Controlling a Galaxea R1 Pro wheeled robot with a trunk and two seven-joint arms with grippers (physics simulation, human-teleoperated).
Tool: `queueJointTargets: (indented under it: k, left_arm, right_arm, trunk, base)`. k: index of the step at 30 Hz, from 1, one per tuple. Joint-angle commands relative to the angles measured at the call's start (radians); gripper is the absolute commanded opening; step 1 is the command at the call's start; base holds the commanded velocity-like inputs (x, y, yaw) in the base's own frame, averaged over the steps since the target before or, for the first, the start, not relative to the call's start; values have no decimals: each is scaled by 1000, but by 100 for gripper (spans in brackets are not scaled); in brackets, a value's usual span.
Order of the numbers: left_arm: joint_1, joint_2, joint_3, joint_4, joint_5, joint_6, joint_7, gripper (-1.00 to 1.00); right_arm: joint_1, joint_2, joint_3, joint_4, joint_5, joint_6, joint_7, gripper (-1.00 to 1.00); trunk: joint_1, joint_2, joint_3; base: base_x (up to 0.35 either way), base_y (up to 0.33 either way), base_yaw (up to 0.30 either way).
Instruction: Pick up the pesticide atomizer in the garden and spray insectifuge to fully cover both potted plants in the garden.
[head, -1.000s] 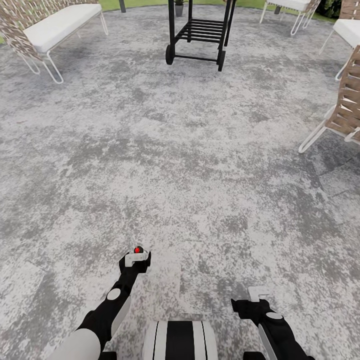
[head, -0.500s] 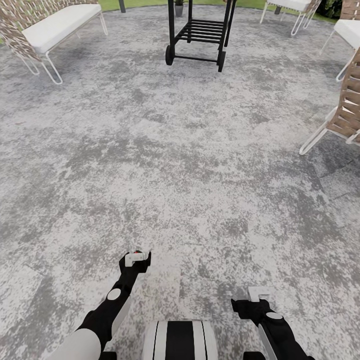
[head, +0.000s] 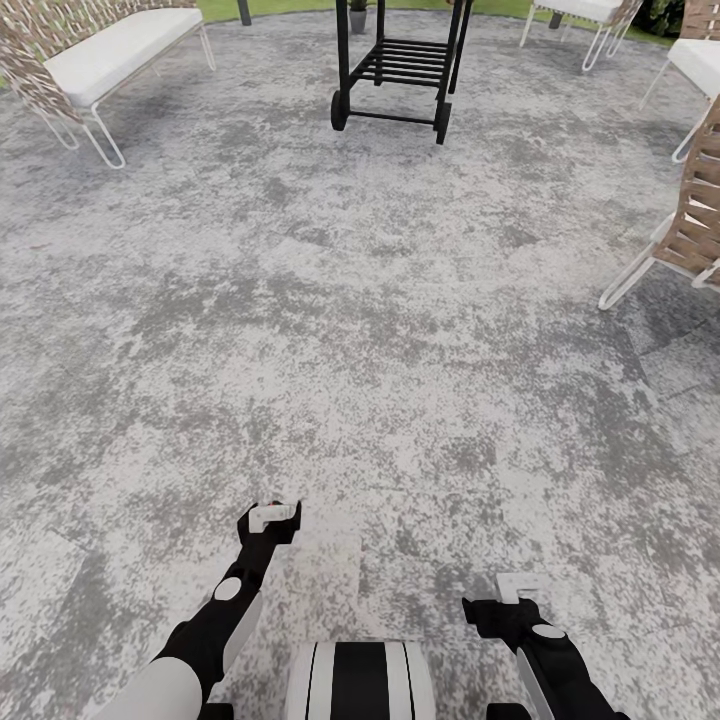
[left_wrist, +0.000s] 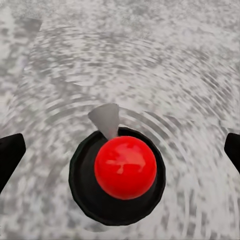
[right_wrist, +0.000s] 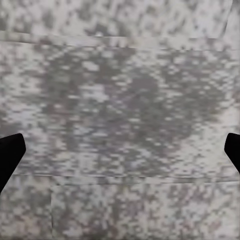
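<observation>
Left gripper now over atomizer (red-topped).

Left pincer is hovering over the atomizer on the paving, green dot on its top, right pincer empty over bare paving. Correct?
Not quite: the dot is red, not green. The left wrist view shows the pesticide atomizer from above with a red dot on its black top, between the left pincer's fingertips. The right pincer is empty over bare paving, as you said.

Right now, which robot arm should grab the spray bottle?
Probably the left. In its wrist view the spray bottle, red dot on top, sits between the left gripper's fingertips. The right gripper has just bare paving under it.
</observation>
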Motion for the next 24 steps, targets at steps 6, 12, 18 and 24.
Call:
queueJointTargets:
  k: [6, 12, 18, 24]
  left_arm:
    - [0, 1, -8, 2, 9, -4, 9, 100]
    - [0, 0, -9, 4, 9, -3, 9, 100]
    - [0, 0, -9, 5, 9, -4, 9, 100]
    - [0, 0, -9, 6, 9, -4, 9, 100]
  right_arm:
    - [0, 0, 0, -3, 1, 5, 0, 100]
    - [0, 0, 0, -3, 1, 5, 0, 100]
    - [0, 0, 0, -3, 1, 5, 0, 100]
    - [0, 0, 0, -3, 1, 5, 0, 100]
  trunk:
    - [0, 0, -1]
    - [0, 0, -1]
    - [0, 0, -1]
    - [0, 0, -1]
  base:
    - [0, 0, 74]
    - [0, 0, 8]
    - [0, -74, 0]
    - [0, -68, 0]
